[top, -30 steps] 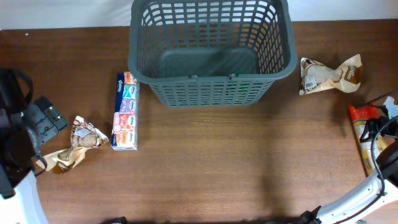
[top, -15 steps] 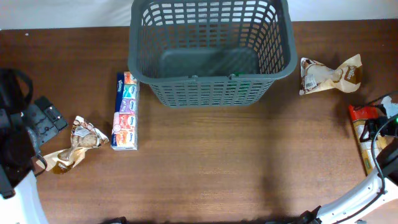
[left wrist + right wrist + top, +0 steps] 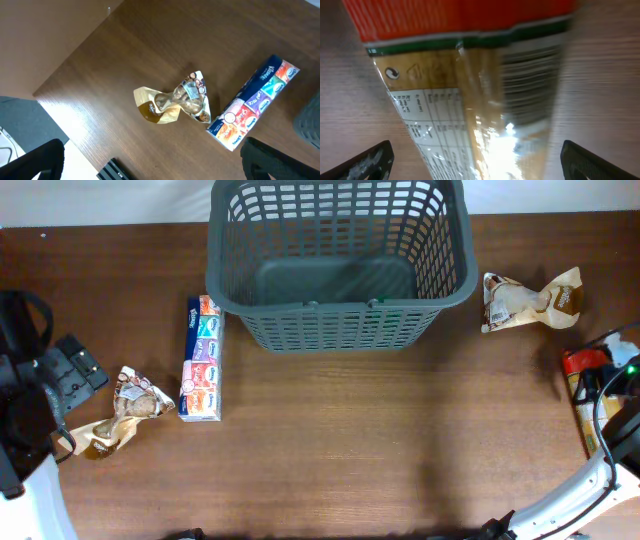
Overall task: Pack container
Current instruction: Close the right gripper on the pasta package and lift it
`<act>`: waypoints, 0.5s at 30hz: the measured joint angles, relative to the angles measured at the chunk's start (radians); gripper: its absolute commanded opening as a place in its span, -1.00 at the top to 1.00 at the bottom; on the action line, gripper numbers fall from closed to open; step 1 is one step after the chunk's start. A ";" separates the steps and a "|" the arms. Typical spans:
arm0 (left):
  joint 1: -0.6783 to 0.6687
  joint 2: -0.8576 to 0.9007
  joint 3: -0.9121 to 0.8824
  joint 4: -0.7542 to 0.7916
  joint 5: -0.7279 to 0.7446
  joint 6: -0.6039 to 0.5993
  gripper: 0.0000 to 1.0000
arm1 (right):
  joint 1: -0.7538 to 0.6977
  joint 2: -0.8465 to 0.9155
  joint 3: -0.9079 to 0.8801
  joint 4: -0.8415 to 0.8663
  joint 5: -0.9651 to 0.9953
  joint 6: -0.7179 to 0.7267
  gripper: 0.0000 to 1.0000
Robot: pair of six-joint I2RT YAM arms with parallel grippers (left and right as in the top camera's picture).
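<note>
The container (image 3: 340, 265), a large dark grey slotted basket, stands at the back middle of the table with nothing showing inside it. My right gripper (image 3: 480, 167) is open and hovers close over a long packet (image 3: 470, 95) with a red end, its fingers either side of the packet and apart from it. From overhead this packet (image 3: 583, 395) lies at the right edge under the right arm. My left gripper (image 3: 157, 172) is open and empty, high above a crumpled brown snack bag (image 3: 175, 102) and a colourful tissue pack (image 3: 255, 107).
A second brown snack bag (image 3: 530, 300) lies to the right of the basket. The tissue pack (image 3: 202, 358) lies just left of the basket's front corner, with the left snack bag (image 3: 125, 412) beside it. Cables trail at the right arm (image 3: 615, 375).
The right arm has shifted slightly over the packet at the right edge. Nothing else has moved.
</note>
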 measured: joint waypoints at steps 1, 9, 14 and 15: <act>0.000 0.000 0.000 0.000 0.000 0.000 -0.99 | 0.000 0.000 -0.016 0.009 0.000 0.000 -0.97; 0.000 0.000 0.000 0.000 0.000 0.000 -0.99 | 0.000 0.000 -0.087 0.058 0.006 0.000 -0.98; 0.000 0.000 0.000 0.000 0.000 0.000 -0.99 | 0.000 0.000 -0.087 0.059 0.006 0.000 -0.76; 0.000 0.000 0.000 0.000 0.000 0.000 -0.99 | 0.000 0.000 -0.087 0.058 0.006 0.001 -0.57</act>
